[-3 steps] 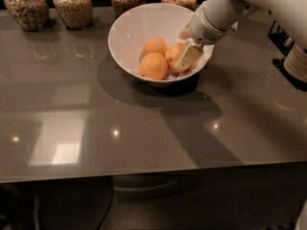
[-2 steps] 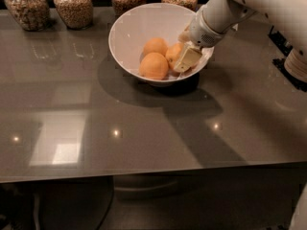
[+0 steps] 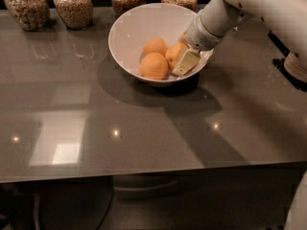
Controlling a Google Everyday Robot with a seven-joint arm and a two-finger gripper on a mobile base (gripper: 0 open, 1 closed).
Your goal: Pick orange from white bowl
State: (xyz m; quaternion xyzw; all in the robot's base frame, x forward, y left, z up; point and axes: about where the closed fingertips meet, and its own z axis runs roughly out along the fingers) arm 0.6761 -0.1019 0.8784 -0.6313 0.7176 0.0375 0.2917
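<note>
The white bowl point(image 3: 125, 38) stands at the back middle of the dark table. Three oranges lie in it: one in front point(image 3: 153, 66), one behind it point(image 3: 155, 46), and one on the right point(image 3: 173, 54). No dark stem dot shows on any of them. My gripper point(image 3: 184, 63) reaches down into the bowl from the right, over its right rim. It rests against the right orange and partly covers it. The white arm point(image 3: 225, 13) comes in from the upper right.
Several glass jars of grain stand along the back edge, among them one at the far left point(image 3: 26, 8) and one next to it point(image 3: 73, 5). The dark glossy table point(image 3: 144, 128) stretches toward me. A dark object point(image 3: 288, 66) sits at the right edge.
The gripper has edged slightly lower inside the bowl against the right orange. The bowl and the other oranges have not moved.
</note>
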